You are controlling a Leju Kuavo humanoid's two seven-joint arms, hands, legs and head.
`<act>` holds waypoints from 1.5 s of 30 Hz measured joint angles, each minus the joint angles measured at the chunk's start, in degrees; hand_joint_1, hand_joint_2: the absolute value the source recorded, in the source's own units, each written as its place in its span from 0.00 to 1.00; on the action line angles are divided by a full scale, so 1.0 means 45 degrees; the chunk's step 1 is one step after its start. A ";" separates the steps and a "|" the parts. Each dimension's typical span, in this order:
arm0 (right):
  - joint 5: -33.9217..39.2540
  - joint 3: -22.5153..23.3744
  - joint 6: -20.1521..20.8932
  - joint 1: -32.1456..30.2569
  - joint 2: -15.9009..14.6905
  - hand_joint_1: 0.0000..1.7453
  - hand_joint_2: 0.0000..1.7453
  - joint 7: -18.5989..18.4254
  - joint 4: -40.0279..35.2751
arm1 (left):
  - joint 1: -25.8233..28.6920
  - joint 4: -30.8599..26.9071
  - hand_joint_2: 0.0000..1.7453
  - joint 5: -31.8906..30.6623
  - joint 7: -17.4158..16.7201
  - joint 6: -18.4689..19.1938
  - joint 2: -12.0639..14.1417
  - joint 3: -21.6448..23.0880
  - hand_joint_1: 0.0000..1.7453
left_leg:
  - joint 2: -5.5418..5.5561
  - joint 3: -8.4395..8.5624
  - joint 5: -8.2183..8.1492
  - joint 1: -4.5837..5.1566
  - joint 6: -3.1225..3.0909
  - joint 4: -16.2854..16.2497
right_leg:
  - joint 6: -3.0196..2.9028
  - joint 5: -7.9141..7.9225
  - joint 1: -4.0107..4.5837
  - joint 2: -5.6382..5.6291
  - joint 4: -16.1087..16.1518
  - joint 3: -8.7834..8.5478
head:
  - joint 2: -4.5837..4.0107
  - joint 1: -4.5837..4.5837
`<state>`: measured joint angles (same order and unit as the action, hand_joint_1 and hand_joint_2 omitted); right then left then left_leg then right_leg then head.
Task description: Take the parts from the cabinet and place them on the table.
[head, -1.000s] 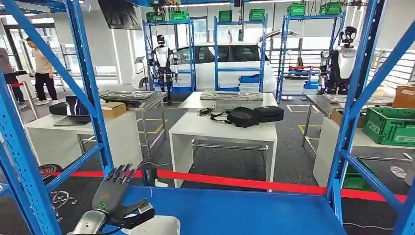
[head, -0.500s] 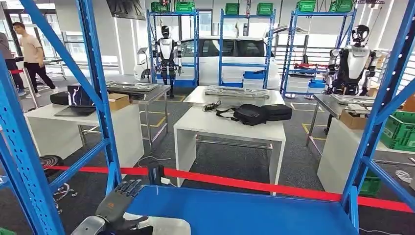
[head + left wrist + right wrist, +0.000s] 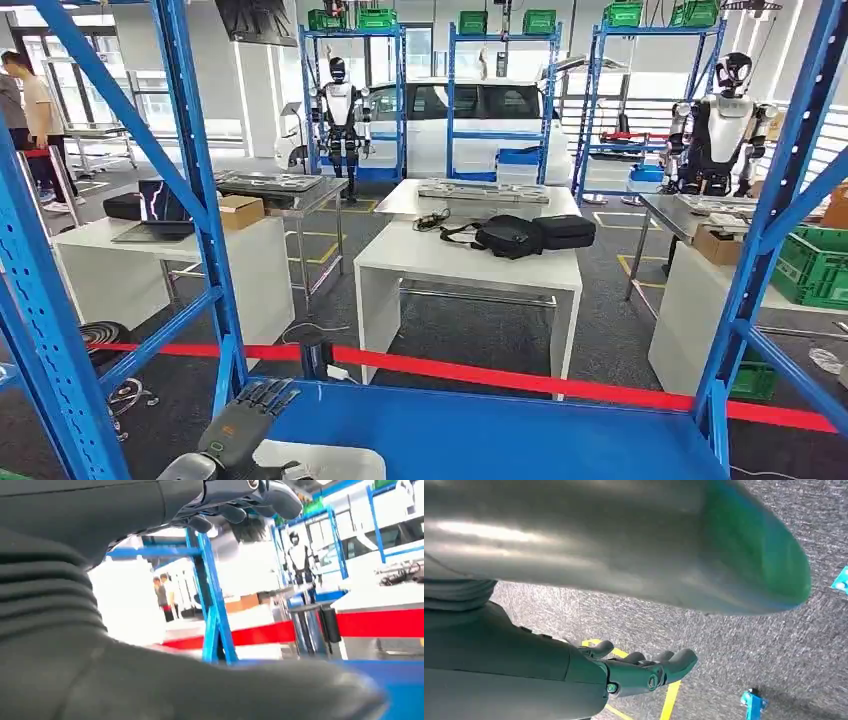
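The left hand (image 3: 243, 432) is raised just above one pale grey part (image 3: 330, 462) lying on the blue cabinet shelf (image 3: 500, 435). The right hand (image 3: 624, 672) hangs over grey carpet, fingers loosely curled, holding nothing

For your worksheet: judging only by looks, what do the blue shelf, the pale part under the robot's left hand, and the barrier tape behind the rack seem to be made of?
Blue shelf: probably painted steel; even matte blue, with perforated uprights.
Pale part by the left hand: smooth off-white, likely plastic or coated metal; too little is visible to say.
Barrier tape: flat red band, probably fabric or plastic.
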<state>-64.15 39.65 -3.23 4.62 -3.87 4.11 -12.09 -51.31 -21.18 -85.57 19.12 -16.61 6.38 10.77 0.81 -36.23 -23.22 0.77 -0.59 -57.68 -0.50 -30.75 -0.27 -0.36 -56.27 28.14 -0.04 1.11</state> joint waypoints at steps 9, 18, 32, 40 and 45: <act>-0.0073 0.0204 0.0005 -0.0014 0.0097 0.00 0.00 0.0000 0.0000 | 0.0325 0.0155 1.00 -0.0393 -0.0432 -0.0558 -0.0146 0.0607 0.00 | -0.0001 0.0003 -0.0001 0.0000 0.0002 0.0012 | -0.0010 -0.0009 0.0000 -0.0001 -0.0001 0.0002 | 0.0000 0.0000; -0.0102 0.0301 0.0005 -0.0016 0.0151 0.00 0.00 -0.0019 0.0000 | 0.0658 0.0277 1.00 -0.0412 -0.0349 -0.0621 -0.0433 0.0938 0.00 | 0.0003 0.0007 -0.0001 0.0000 0.0002 0.0013 | -0.0011 -0.0010 -0.0001 0.0003 -0.0001 -0.0002 | 0.0000 0.0000; -0.0369 0.0442 0.0151 -0.0109 0.0219 0.00 0.00 -0.0073 0.0000 | 0.0884 0.0520 1.00 -0.0412 -0.0616 -0.0072 -0.0369 0.2210 0.00 | 0.0001 0.0010 -0.0001 -0.0001 0.0003 0.0017 | -0.0011 -0.0011 0.0004 0.0002 -0.0002 -0.0007 | 0.0000 0.0000; -0.0456 0.0515 0.0170 -0.0112 0.0238 0.00 0.00 -0.0010 0.0000 | 0.0918 0.0592 1.00 -0.0397 -0.0490 0.0161 -0.0364 0.2322 0.00 | 0.0000 0.0010 -0.0001 -0.0001 0.0003 0.0018 | -0.0011 -0.0011 0.0002 0.0001 -0.0002 -0.0008 | 0.0000 0.0000; -0.0539 0.0515 0.0228 -0.0111 0.0248 0.00 0.00 -0.0024 0.0000 | 0.1124 0.0612 1.00 -0.0363 -0.0578 -0.0004 -0.0471 0.2371 0.00 | 0.0000 0.0015 -0.0001 -0.0001 0.0003 0.0018 | -0.0011 -0.0011 0.0001 0.0000 -0.0002 -0.0008 | 0.0000 0.0000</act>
<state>-66.58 41.97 -2.21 4.12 -2.75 4.00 -12.09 -46.25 -18.43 -87.21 16.52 -16.63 4.26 21.44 0.81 -36.17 -23.22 0.76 -0.58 -57.60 -0.55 -30.80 -0.26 -0.35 -56.28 28.10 -0.04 1.11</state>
